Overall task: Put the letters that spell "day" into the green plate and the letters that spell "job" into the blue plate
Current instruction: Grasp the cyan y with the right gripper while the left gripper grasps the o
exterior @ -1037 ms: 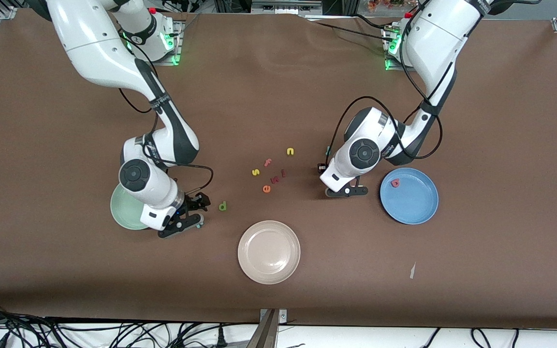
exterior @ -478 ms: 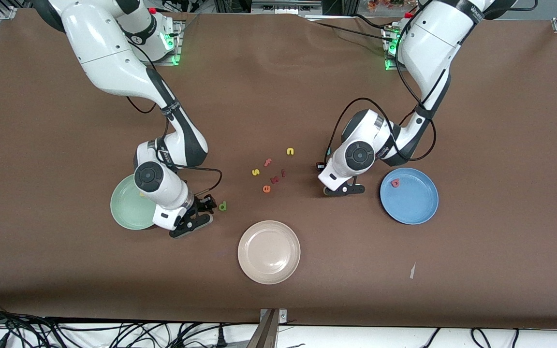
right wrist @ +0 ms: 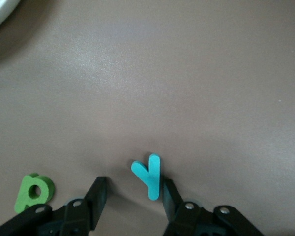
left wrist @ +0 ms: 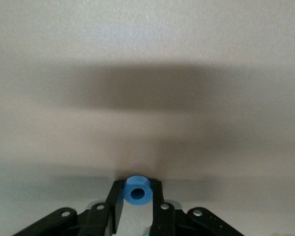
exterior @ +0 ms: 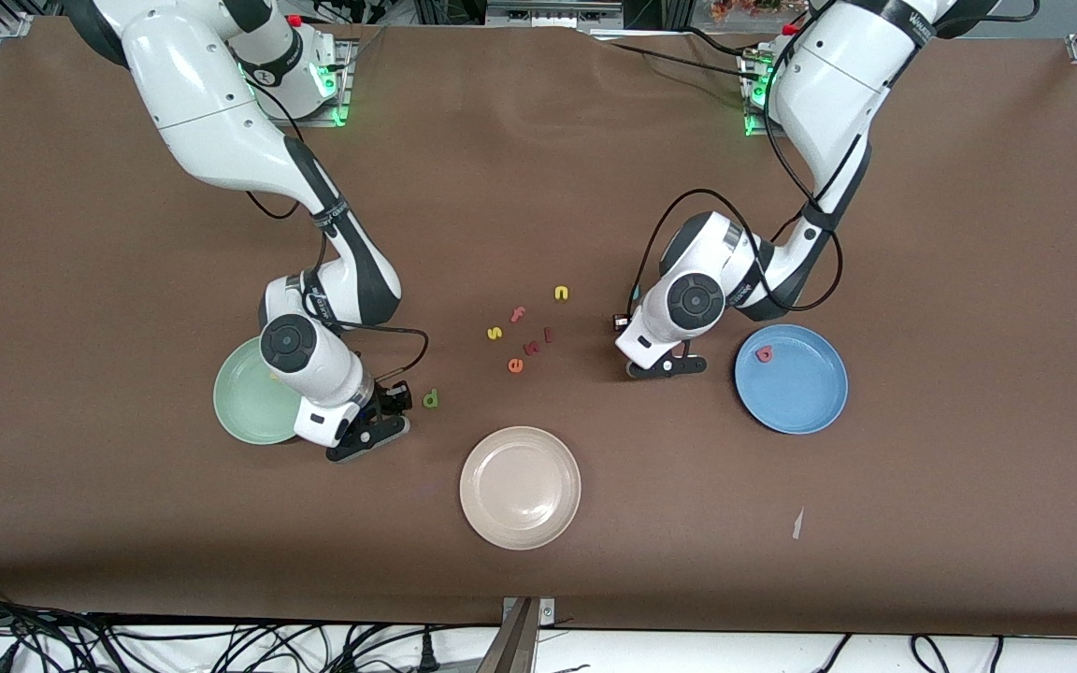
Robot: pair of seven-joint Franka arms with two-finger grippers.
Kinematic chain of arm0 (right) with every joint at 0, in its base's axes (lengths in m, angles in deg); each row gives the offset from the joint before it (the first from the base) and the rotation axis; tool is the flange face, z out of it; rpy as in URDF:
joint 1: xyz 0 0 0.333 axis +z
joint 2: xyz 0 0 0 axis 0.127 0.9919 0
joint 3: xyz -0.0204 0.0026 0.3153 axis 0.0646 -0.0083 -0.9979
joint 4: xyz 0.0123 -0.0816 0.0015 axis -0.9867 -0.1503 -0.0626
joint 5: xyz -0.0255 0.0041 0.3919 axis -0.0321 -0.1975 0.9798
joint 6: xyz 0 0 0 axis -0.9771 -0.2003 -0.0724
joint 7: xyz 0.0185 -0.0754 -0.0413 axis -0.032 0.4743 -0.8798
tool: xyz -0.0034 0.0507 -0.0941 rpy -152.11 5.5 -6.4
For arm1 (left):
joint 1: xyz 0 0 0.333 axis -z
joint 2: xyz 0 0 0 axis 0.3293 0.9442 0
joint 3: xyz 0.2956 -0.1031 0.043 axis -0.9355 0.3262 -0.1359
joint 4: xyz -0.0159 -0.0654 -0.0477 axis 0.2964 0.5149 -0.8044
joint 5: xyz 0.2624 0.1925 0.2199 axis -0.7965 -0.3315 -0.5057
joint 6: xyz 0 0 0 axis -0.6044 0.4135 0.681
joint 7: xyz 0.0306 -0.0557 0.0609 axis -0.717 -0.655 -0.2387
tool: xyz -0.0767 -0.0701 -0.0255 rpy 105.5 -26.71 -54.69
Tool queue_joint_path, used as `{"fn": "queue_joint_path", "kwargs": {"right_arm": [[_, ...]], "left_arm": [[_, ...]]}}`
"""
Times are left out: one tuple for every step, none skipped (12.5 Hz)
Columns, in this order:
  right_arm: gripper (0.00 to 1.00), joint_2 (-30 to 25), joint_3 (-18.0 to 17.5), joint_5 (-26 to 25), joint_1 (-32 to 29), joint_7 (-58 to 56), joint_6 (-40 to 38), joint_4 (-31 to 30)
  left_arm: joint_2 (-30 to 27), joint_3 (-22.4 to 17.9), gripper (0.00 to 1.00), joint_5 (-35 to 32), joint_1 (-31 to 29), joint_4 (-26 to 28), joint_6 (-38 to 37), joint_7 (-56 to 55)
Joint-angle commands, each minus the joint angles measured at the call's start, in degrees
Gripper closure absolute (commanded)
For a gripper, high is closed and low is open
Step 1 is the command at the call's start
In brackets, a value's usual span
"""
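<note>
Here both arms work low on the desk, each with one letter between its fingers.

Right arm: the right end effector stands just beside the green plate, on that plate's side toward the middle of the desk. It is open, with the teal y lying flat between the fingers. The y's stem runs parallel to the finger faces, so a closing stroke would squeeze across its narrow width. The letter is off-centre: its stem touches one finger, while a clear gap separates its arm from the other. That offset is the relation to watch, since the letter may slide or twist before both faces bear on it. The olive-green d lies just outside the fingers, near enough to be nudged.

Left arm: the left end effector sits between the orange e and the blue plate. Its fingers have met the blue o on both sides, so the ring appears pinched. The blue plate, already holding the red-pink b, lies close by toward the left arm's end of the desk.

The a and j cannot be made out. The beige plate lies nearer the front camera.
</note>
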Motion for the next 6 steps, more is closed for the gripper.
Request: {"fn": "queue_joint_path", "kwargs": {"right_arm": [[0.61,1.7,0.0,-0.5,0.1,-0.1,0.2,1.8],[0.65,1.7,0.1,-0.5,0.0,-0.2,0.2,1.8],[0.66,1.7,0.1,-0.5,-0.1,-0.2,0.3,1.8],[0.7,1.7,0.3,-0.5,-0.2,-0.2,0.3,1.8],[0.78,1.7,0.3,-0.5,-0.2,-0.3,0.5,1.8],[0.82,1.7,0.3,-0.5,-0.2,-0.2,0.5,1.8]], "left_arm": [[-4.4,-0.6,1.0,0.0,-1.0,-0.3,-5.7,0.8],[-6.1,-0.6,1.0,-1.8,-1.9,-0.5,-7.9,1.7],[-7.6,-0.5,1.0,-3.9,-3.8,-0.5,-9.5,4.1],[-8.9,-0.5,1.0,-4.7,-5.9,-0.5,-11.6,8.5],[-9.7,-0.7,1.0,-4.8,-7.8,-0.5,-13.5,14.5],[-10.2,-1.0,1.0,-6.9,-9.7,-0.4,-13.9,20.8]]}}
